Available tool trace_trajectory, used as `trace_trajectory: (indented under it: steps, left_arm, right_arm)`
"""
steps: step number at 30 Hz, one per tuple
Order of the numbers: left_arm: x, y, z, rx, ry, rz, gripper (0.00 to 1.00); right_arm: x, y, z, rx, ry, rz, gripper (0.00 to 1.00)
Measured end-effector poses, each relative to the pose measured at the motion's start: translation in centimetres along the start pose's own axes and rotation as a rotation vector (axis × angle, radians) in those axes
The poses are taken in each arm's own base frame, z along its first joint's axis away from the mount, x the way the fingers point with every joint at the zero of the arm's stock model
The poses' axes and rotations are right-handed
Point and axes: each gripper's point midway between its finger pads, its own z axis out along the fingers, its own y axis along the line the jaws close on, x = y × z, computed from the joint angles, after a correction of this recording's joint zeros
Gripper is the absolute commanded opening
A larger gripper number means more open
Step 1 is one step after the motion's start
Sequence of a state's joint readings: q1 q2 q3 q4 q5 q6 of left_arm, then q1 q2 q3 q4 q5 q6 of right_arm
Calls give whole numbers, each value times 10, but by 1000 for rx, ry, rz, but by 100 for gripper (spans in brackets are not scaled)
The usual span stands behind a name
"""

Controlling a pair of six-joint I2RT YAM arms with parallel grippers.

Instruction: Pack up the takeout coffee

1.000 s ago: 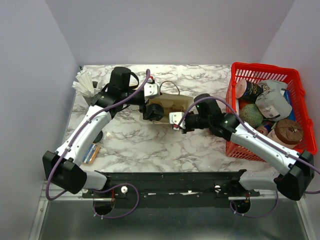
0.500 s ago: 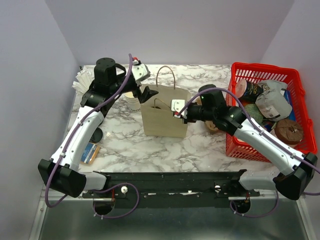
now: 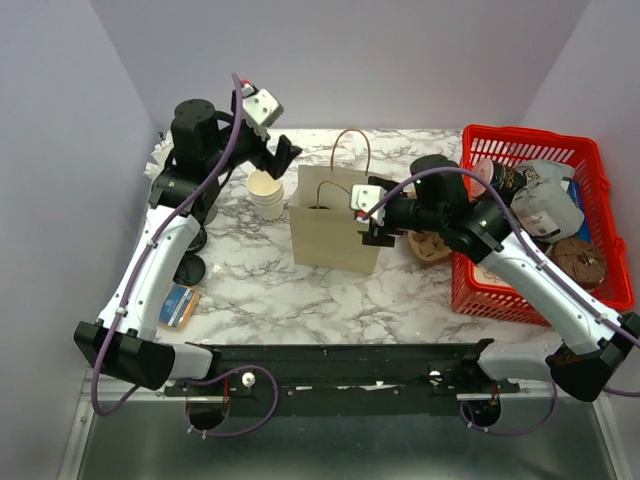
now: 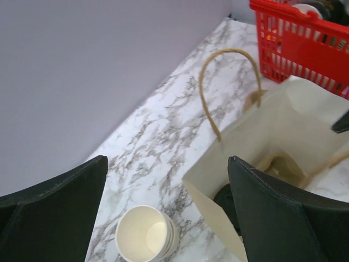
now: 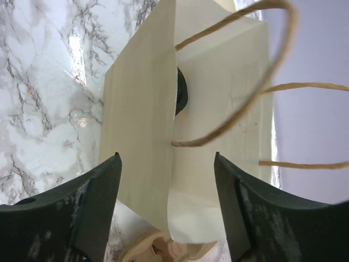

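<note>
Takeout coffee sits inside the upright paper bag at frame centre, so packing looks done. Both jaws stand spread, the right pair straddling the bag's wall. You need only withdraw.

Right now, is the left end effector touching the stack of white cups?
Apart. The left wrist view shows bare table between the stack of white cups and both fingers of the left end effector.

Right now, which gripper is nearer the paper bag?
Right. The right gripper straddles the right edge of the paper bag; the left gripper hangs apart, near the cup stack.
</note>
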State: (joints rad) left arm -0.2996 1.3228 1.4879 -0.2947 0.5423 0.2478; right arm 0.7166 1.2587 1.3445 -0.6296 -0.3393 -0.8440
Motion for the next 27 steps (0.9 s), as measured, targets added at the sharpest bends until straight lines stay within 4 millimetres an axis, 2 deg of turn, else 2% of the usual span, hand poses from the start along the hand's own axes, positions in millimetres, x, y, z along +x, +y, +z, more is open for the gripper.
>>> trace_trajectory:
  steps: [2,4,8,10,12,14,15,18,22,24,27]
  left_arm:
    - [-8,16,-5,-57,-1,-12,99]
    - [-13,33,-12,-120,5,-28,99]
    - [-5,62,-23,-248,52,-63,98]
    - [3,78,-28,-304,96,-88,98]
    - [16,107,-36,-377,153,-121,98]
    - [32,131,-44,-435,206,-152,97]
    - [49,144,-51,-467,248,-177,96]
    - [94,163,-67,-507,368,-239,89]
    - [141,173,-74,-507,494,-290,84]
    - [158,173,-75,-495,542,-311,84]
    - [170,171,-80,-471,601,-312,84]
  right_arm:
    - [-8,-8,-14,27,-12,10,83]
    - [-22,-27,-33,87,-40,28,82]
    - [-47,-92,-84,294,-104,142,80]
    - [-50,-123,-102,385,-128,220,79]
    - [-41,-145,-111,453,-138,323,79]
    - [-23,-152,-106,468,-117,418,79]
    - [-16,-152,-101,464,-106,457,79]
    - [6,-148,-81,436,-69,551,79]
    - [19,-139,-70,406,-40,613,79]
    - [18,-138,-70,406,-43,618,80]
    - [18,-137,-73,409,-44,620,80]
